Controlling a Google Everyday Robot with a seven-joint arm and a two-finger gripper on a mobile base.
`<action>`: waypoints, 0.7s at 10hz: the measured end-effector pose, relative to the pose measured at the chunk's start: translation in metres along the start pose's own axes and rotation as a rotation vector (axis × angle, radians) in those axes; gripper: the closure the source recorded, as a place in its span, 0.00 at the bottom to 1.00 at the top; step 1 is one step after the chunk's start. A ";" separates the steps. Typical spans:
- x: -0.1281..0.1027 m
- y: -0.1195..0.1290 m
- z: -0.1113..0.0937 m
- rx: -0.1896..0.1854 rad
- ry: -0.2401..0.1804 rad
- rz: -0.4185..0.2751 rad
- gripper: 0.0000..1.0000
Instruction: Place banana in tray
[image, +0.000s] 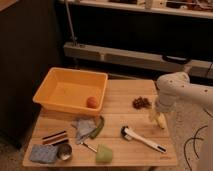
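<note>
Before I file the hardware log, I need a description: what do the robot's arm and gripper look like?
The arm is white, built of smooth, rounded tubular segments with a bulbous joint; small dark dots but no cables show on it. The gripper, low over the right edge of the wooden table, looks pale, and its details are unclear.

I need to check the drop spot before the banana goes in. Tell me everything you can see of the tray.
The tray is an orange-yellow rectangular bin, seemingly plastic, with raised walls, standing upright on the rear left of the wooden table. Inside lies only a small orange round object in its near right corner. The gripper is apart from it, at the table's right edge by the banana.
</note>
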 end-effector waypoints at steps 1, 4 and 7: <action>0.001 0.000 0.002 -0.002 0.002 0.001 0.35; 0.000 -0.001 0.007 -0.006 0.006 0.006 0.35; -0.001 -0.004 0.014 -0.002 0.013 0.013 0.35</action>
